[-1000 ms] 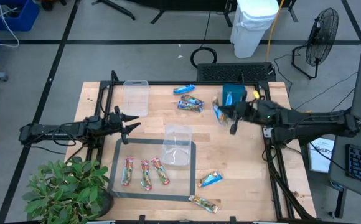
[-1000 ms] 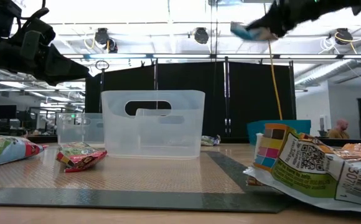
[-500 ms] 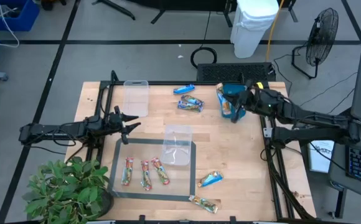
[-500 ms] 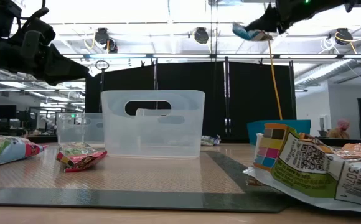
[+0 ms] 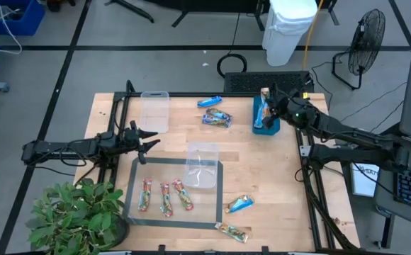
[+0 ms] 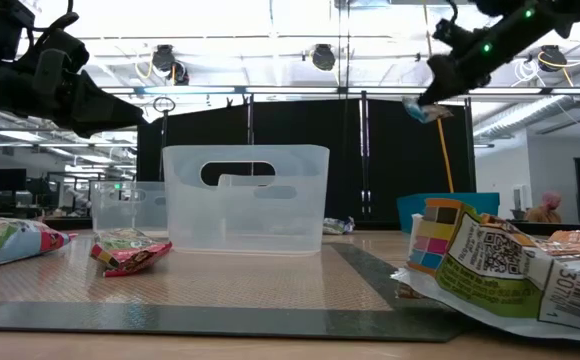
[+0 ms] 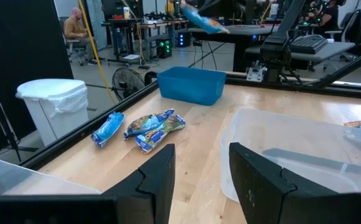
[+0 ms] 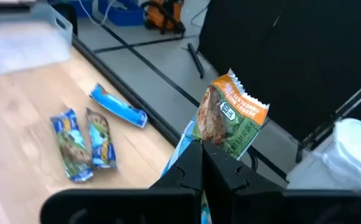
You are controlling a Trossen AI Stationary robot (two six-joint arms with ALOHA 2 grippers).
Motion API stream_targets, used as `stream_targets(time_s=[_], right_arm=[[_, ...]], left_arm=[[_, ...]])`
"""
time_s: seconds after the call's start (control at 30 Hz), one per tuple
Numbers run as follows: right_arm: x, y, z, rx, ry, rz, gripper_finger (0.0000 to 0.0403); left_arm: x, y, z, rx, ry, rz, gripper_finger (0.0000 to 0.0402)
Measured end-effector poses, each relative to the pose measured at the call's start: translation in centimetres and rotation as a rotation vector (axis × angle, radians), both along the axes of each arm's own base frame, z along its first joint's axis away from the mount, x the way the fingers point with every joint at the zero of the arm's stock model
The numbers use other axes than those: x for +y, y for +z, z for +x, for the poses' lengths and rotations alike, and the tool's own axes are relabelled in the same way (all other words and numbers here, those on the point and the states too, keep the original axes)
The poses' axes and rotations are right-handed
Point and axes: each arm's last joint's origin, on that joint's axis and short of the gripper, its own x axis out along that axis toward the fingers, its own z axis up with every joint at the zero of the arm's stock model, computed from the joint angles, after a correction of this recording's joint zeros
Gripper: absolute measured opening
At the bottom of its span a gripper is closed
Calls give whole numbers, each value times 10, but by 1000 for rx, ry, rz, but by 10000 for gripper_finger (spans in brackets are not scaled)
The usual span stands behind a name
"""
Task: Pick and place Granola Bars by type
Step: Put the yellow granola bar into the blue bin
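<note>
My right gripper [image 5: 269,106] hovers over the teal tray [image 5: 268,126] at the table's far right and is shut on a tan-gold and teal granola bar [image 8: 229,119]. My left gripper [image 7: 199,177] waits open at the table's left side, touching nothing. Three red-and-green bars [image 5: 164,196] lie flat on the grey mat. A blue bar [image 5: 209,101] and two tan-and-teal bars [image 5: 217,118] lie near the far edge. Another blue bar [image 5: 239,205] and a tan bar [image 5: 232,231] lie near the front. My right gripper pinches the bar [image 8: 206,144] near its middle between its two fingers [image 8: 192,163]. The fingers slant downward. The bar is lifted clear above the tray and juts out tilted beyond the fingertips [image 6: 425,110].
One clear tub [image 5: 203,165] stands on the mat's far right corner and a second tub [image 5: 154,111] sits near the far left. A potted plant [image 5: 71,216] stands at the near left corner. Bare wood lies between the mat and the tray.
My right gripper has carried the bar toward the table's far edge, from beside the tray to over it, and has come down somewhat. The bar has stayed shut between its fingers and has turned with them.
</note>
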Motion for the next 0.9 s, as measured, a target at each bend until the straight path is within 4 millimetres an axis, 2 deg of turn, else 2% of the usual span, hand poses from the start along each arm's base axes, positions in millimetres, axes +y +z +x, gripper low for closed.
stream_targets(time_s=[0.17,0.4,0.57,0.9], right_arm=[[-7,-12,-5,32,-52,17,0],[-18,-19,-17,63,-146,70,0],[-24,-29,-21,65,-83,222,0],[-38,-43,-19,120,-122,287,0]], left_arm=[[0,0,0,0,0,0,157],[0,0,0,0,0,0,157],[0,0,0,0,0,0,157],[0,0,0,0,0,0,157]])
